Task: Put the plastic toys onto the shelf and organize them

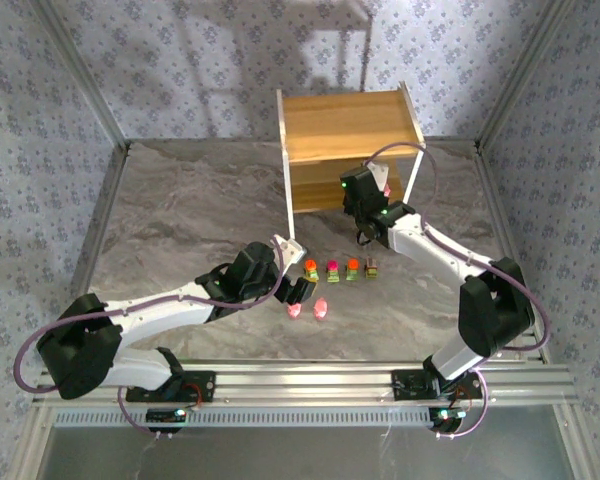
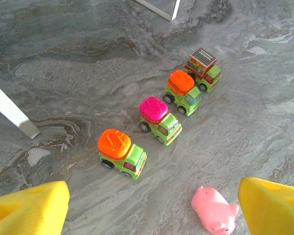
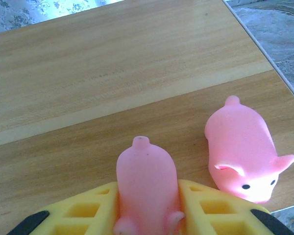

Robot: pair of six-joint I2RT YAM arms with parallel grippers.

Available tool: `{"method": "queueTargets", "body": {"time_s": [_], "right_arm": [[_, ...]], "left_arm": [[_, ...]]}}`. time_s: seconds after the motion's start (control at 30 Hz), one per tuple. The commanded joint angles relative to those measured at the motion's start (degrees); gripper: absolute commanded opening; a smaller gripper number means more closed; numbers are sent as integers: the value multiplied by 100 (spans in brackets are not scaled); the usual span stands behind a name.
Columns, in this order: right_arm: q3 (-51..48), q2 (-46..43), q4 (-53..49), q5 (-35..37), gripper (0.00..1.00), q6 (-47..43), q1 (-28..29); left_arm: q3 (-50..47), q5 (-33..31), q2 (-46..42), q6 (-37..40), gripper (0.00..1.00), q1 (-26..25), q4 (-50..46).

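Right gripper (image 3: 147, 198) clamps pink pig (image 3: 146, 166); second pig (image 3: 240, 147) on shelf (image 3: 88, 73)

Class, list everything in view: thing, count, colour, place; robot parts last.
table: one, grey marbled, under everything.
shelf: one, light-brown wood, white sides, far end of table.
toy trucks: four, green bases, orange, magenta, orange and brownish tops, row before shelf.
table pigs: two, pink, nearer than the trucks.
shelf pig: one, pink, on shelf board.
held pig: one, pink, gripped above shelf board.
left gripper: one, yellow pads, open over table by trucks.
right gripper: one, yellow pads, shut on held pig.
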Motion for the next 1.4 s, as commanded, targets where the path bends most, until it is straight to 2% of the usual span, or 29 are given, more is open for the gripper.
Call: {"method": "queueTargets", "body": {"time_s": [0.0,1.37], "right_arm": [[-88,-63,-81,249,33,-23,-34],[206,38,-114,162,43,-99,29]], "left_arm": [[76,19,0,24,89,-33,79],[95,-16,-19,47,89,-37,35]]}}
